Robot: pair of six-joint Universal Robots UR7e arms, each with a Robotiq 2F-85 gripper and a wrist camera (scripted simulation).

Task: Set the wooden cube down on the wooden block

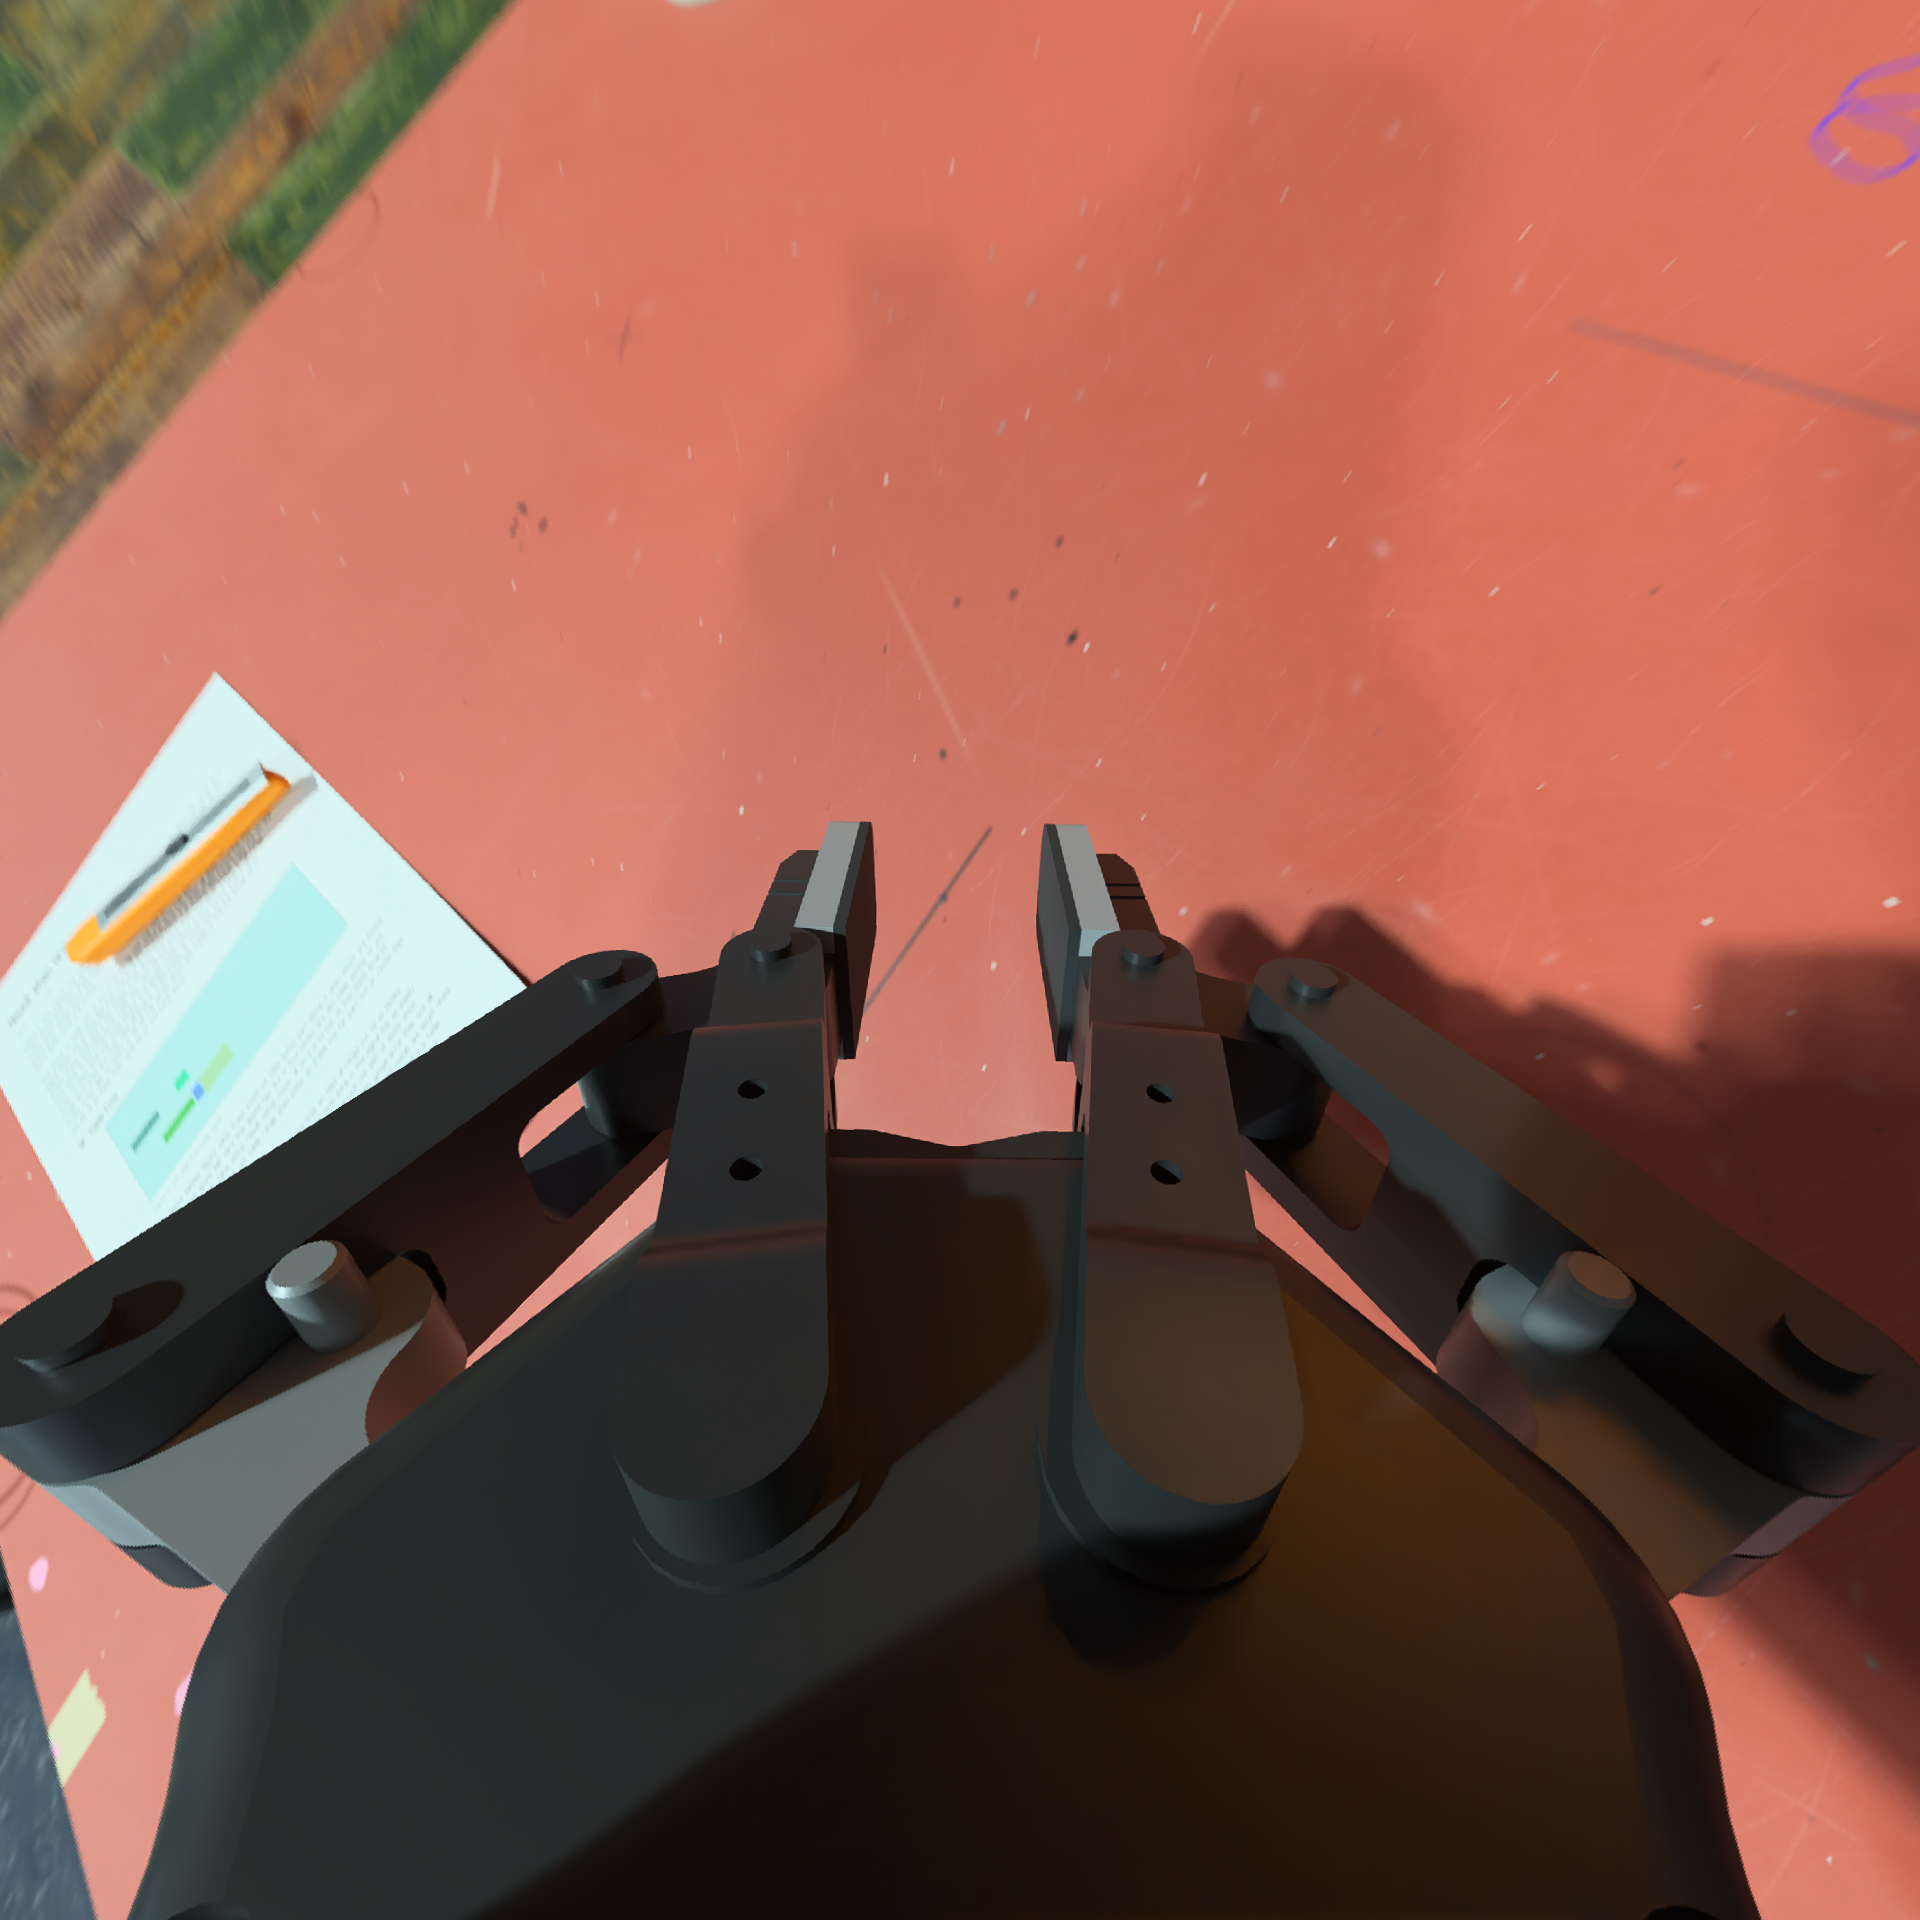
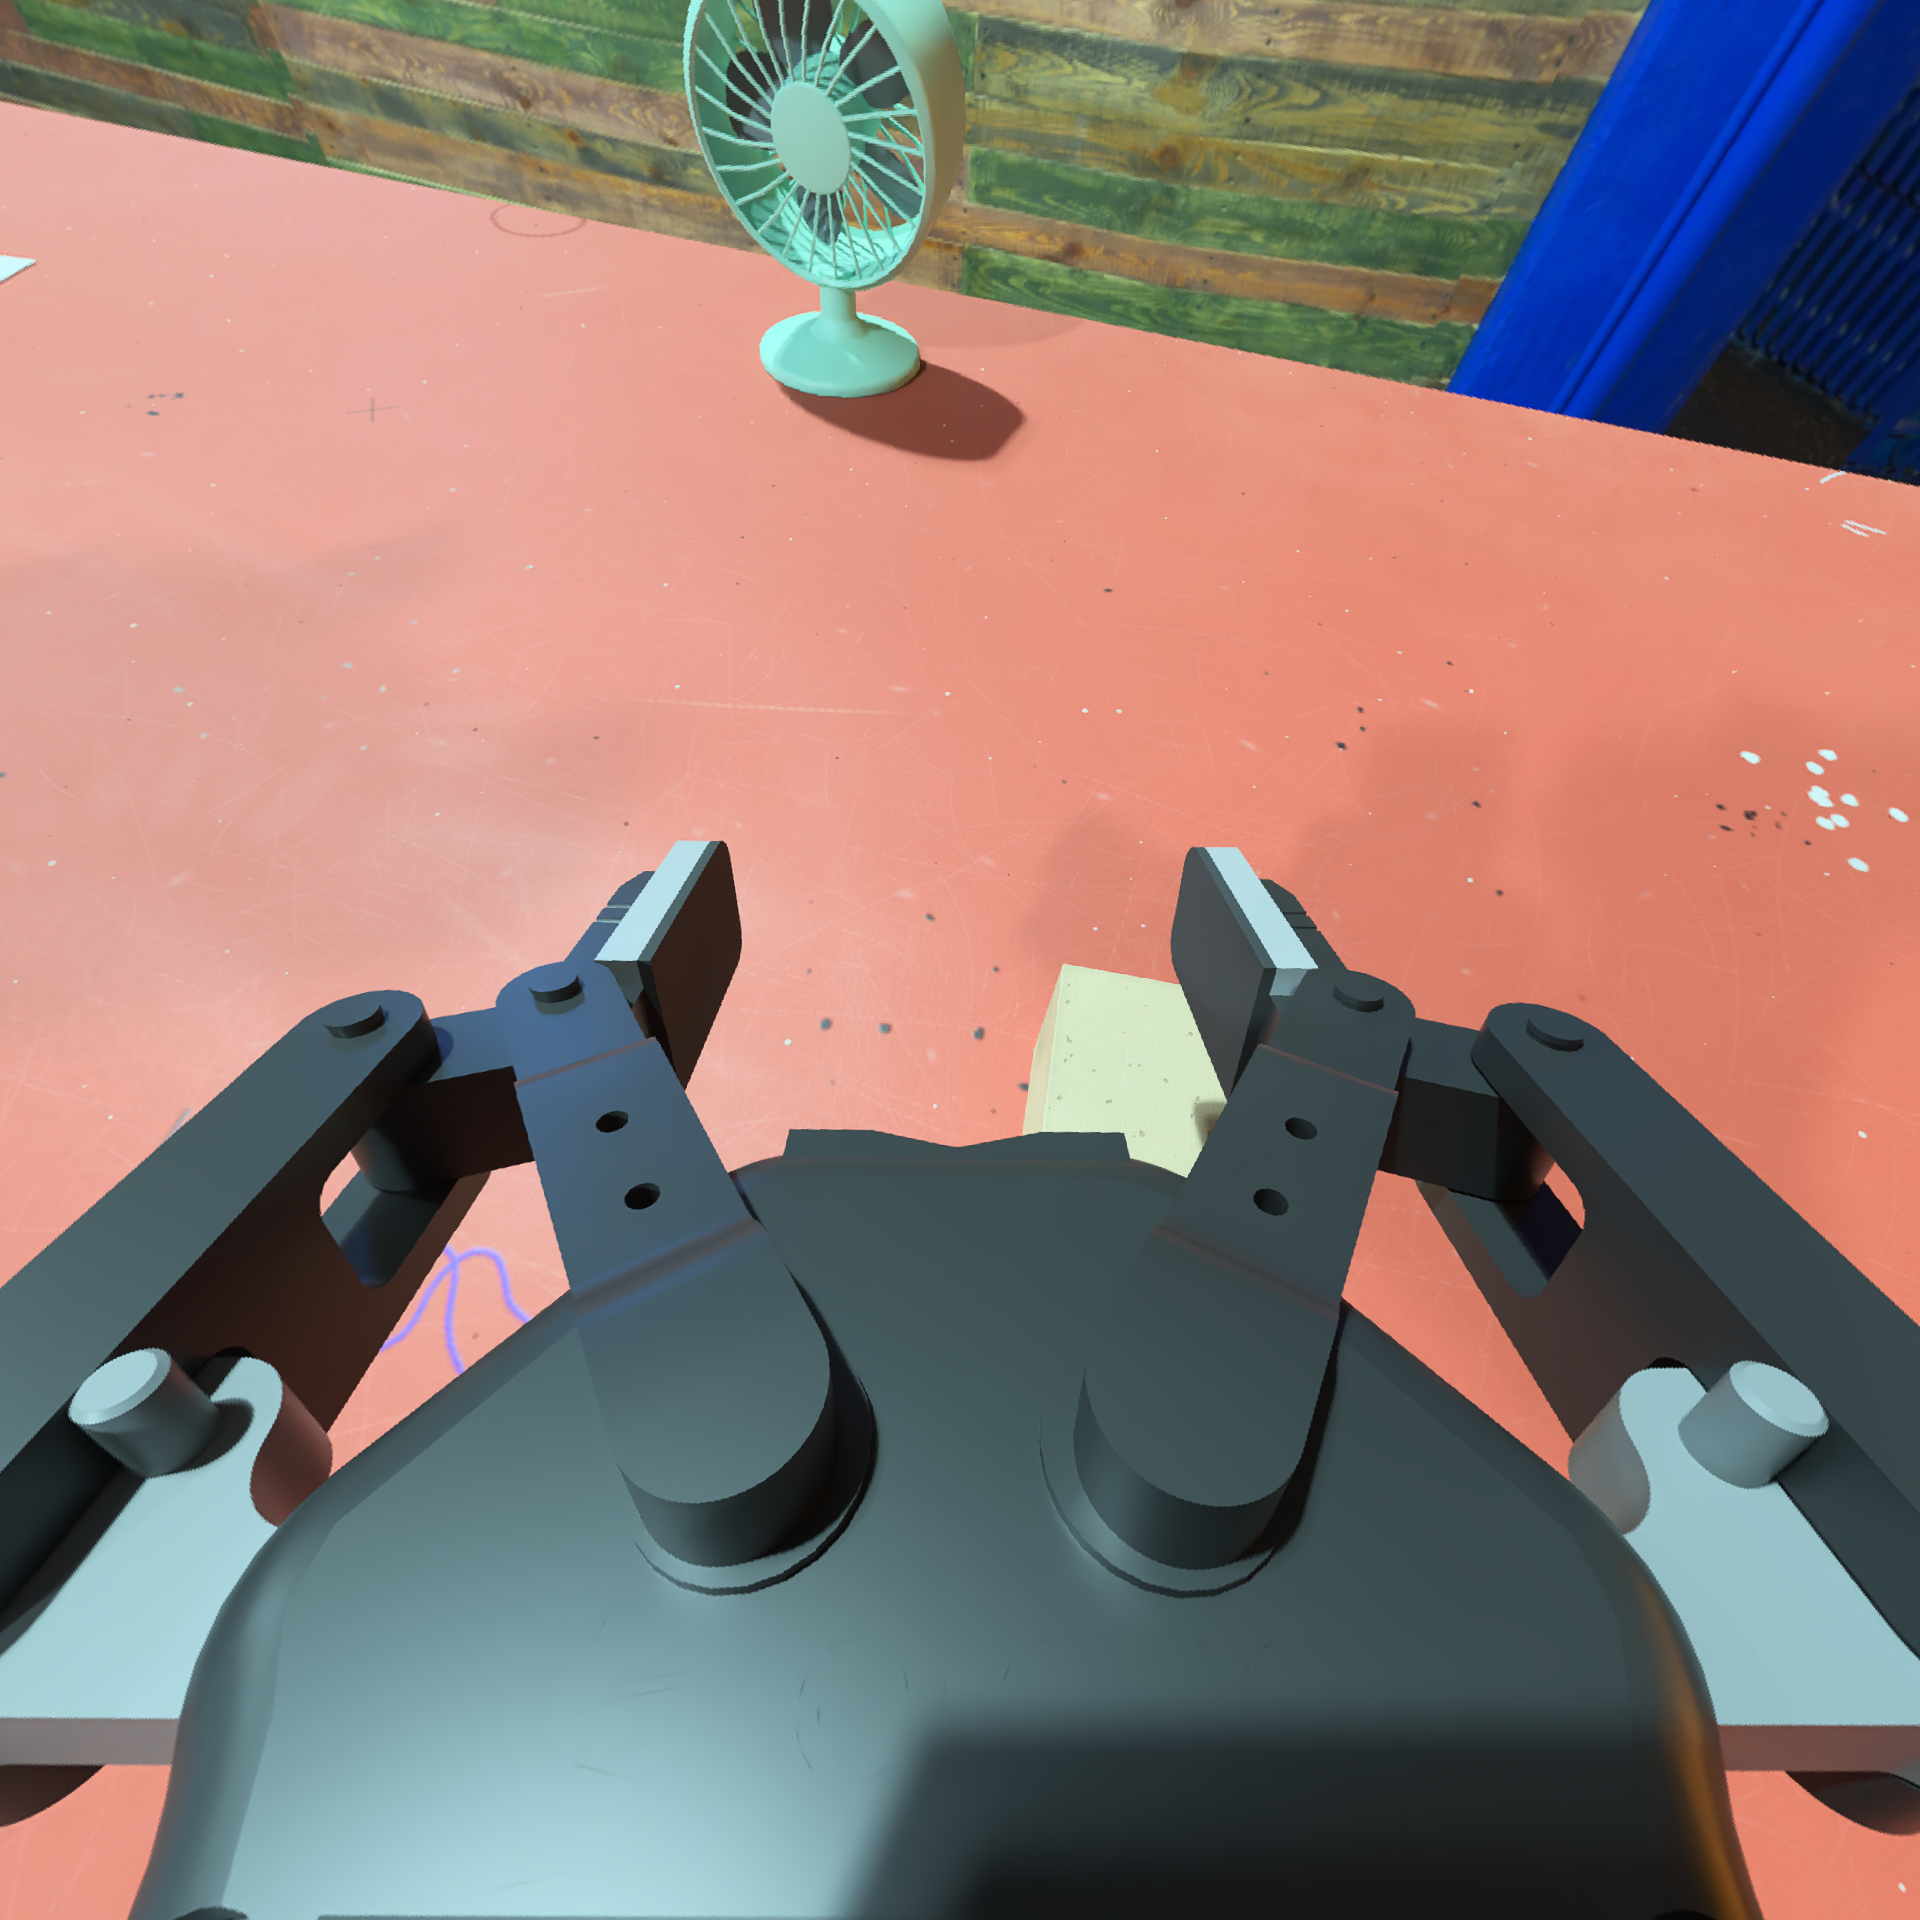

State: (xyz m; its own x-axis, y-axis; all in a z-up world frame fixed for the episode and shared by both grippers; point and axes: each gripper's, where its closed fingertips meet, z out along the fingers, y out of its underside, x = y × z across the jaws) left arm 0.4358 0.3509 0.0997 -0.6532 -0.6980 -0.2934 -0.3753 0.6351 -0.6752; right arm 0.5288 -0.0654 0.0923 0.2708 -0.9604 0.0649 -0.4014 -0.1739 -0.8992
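In the right wrist view a pale wooden piece (image 2: 1117, 1065) lies on the red table below my right gripper (image 2: 954, 862). It sits just inside the right finger, and the gripper body hides its lower part. I cannot tell whether it is the cube or the block. The right gripper is wide open and holds nothing. In the left wrist view my left gripper (image 1: 956, 842) hangs over bare red table (image 1: 1039, 468). Its fingers stand a narrow gap apart with nothing between them. No wooden piece shows in that view.
A printed sheet of paper (image 1: 312, 997) with an orange utility knife (image 1: 177, 868) on it lies left of the left gripper, near the table edge. A mint-green desk fan (image 2: 826, 187) stands at the far table edge before a plank wall. A blue structure (image 2: 1714, 208) is at far right.
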